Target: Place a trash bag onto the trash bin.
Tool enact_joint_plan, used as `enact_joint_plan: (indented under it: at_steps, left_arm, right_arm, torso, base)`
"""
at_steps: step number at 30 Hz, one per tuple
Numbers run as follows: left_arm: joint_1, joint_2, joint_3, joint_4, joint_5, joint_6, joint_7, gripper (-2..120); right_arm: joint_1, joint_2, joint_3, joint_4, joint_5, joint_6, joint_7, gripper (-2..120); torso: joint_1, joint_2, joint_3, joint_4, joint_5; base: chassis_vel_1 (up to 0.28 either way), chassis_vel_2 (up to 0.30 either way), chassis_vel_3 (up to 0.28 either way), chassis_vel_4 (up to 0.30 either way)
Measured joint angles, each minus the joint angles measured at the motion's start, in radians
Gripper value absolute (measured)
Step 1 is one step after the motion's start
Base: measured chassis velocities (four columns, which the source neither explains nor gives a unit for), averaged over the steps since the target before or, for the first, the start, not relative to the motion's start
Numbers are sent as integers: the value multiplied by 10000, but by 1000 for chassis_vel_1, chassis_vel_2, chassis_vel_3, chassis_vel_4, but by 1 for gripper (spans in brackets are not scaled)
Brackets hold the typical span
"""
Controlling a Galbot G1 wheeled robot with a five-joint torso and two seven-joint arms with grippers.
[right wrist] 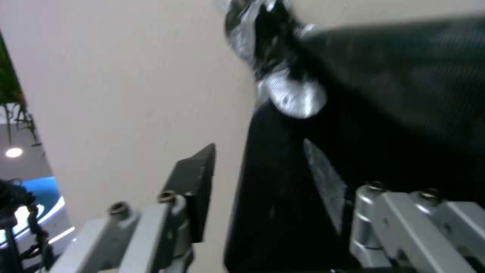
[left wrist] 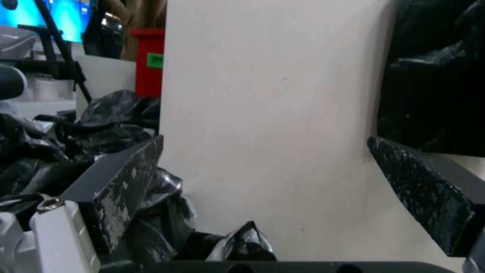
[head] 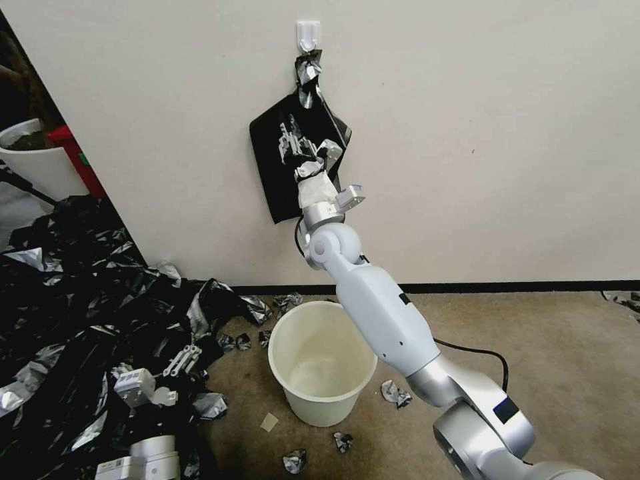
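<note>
The trash bin (head: 323,407), a cream-white bucket, stands upright on the carpet near the wall. The trash bag is the flat black bundle (head: 272,183) with a knotted top that hangs from a white wall hook (head: 308,32) above the bin. My right gripper (head: 292,141) is raised against this bundle. In the right wrist view the right gripper (right wrist: 257,182) is open, and the bundle's edge (right wrist: 283,212) lies between its fingers. My left gripper (head: 183,359) rests low on the left over the black heap, and the left gripper (left wrist: 273,178) is open.
A wide heap of shiny black plastic (head: 67,300) covers the floor at the left. Torn black scraps (head: 397,393) lie around the bin. A bigger white tub (head: 33,163) and a red object (head: 77,160) stand beyond the wall's corner. Bare carpet lies to the right.
</note>
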Motion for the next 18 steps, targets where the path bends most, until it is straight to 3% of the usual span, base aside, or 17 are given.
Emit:
enact_joint_plan:
  at_steps: [2, 8, 11, 18]
  left_arm:
    - [26, 0, -21, -37, -1, -1, -2, 100]
    - [82, 7, -53, -111, -3, -5, -4, 100]
    - [116, 37, -122, -129, -16, -22, -4, 100]
    - [118, 51, -152, -129, -28, -30, -4, 100]
  right_arm:
    - [188, 1, 75, -160, 187, 7, 20, 61]
    - [515, 2, 125, -433, 726, -13, 12, 78]
    - [750, 2, 238, -594, 1051, -10, -59, 95]
    - [923, 1, 234, -471, 1319, -12, -242, 100]
  torso:
    - [0, 0, 0, 0, 0]
    - [0, 0, 0, 1, 1]
    - [0, 0, 0, -1, 0]
    - [0, 0, 0, 0, 0]
  base:
    - [0, 0, 0, 0]
    - [0, 0, 0, 0]
    - [0, 0, 0, 0]
    - [0, 0, 0, 0]
